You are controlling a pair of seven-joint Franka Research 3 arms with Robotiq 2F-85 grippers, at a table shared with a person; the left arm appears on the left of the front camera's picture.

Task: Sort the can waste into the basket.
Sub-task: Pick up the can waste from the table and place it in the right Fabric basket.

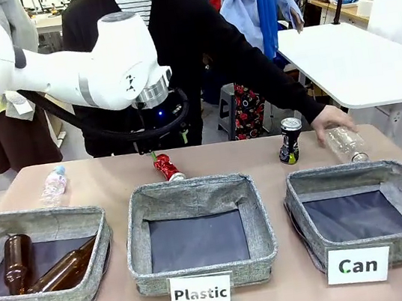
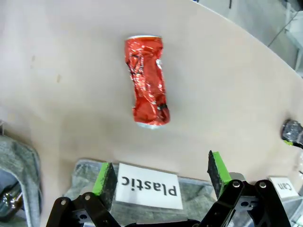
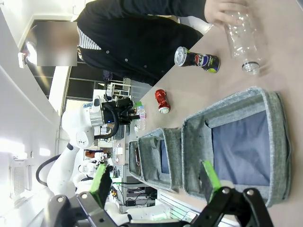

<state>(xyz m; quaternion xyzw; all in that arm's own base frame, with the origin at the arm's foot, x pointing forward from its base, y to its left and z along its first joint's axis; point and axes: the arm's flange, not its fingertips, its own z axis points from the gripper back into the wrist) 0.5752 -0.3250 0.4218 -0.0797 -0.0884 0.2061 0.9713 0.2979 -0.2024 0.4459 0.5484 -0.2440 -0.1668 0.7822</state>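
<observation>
Left wrist view: the left gripper [image 2: 161, 176] is held with its jaws wide apart and nothing between them, above the far wall of the Plastic basket [image 2: 191, 187]. Just beyond that wall the red can [image 2: 147, 82] lies crushed on its side on the table [image 2: 71, 71], close to the far edge. The jaws are set across its width. They are best lowered over the dented waist and closed gently, since thin metal may slip. The black can [image 1: 289, 139] stands near the far right edge, beside a hand [image 1: 330, 117]. The right gripper [image 3: 155, 182], jaws likewise apart, is hung by the Can basket [image 3: 227, 106] at the near right corner.
</observation>
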